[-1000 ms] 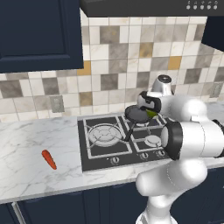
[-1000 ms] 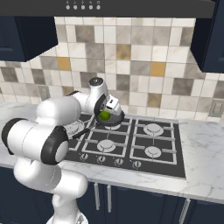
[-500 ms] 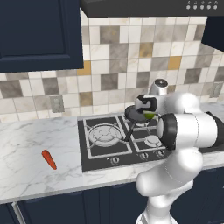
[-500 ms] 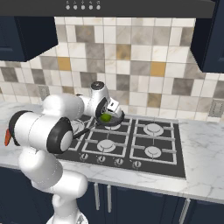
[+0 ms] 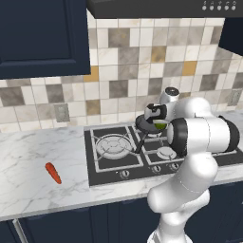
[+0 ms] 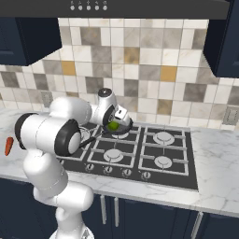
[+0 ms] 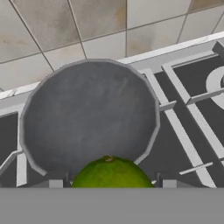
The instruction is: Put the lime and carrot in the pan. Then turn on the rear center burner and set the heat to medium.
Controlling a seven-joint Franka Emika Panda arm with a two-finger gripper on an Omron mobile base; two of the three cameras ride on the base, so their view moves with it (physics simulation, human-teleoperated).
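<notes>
The yellow-green lime [image 7: 111, 174] sits between my gripper's fingertips [image 7: 55, 183], just above the near rim of the black pan [image 7: 87, 118]. The pan's floor is bare. It stands on the grates at the rear middle of the black cooktop [image 6: 140, 154], and the burner under it is hidden. In the base views my gripper [image 5: 156, 121] [image 6: 116, 122] hangs low over the pan [image 5: 144, 126] [image 6: 122, 132], shut on the lime [image 5: 160, 125] [image 6: 113, 125]. The pan's handle [image 6: 91, 139] points toward the front left. The orange-red carrot [image 5: 53, 172] [image 6: 8, 145] lies on the marble counter, far to the left.
A large silver-ringed burner [image 5: 112, 144] lies left of the pan, and small pale-capped burners [image 6: 163, 137] lie to its right. A row of knobs [image 6: 127, 172] runs along the cooktop's front. The tiled wall [image 7: 87, 26] stands close behind the pan.
The gripper with the lime has sunk slightly toward the pan, and the arm's elbow has swung. The pan and carrot have not moved.
</notes>
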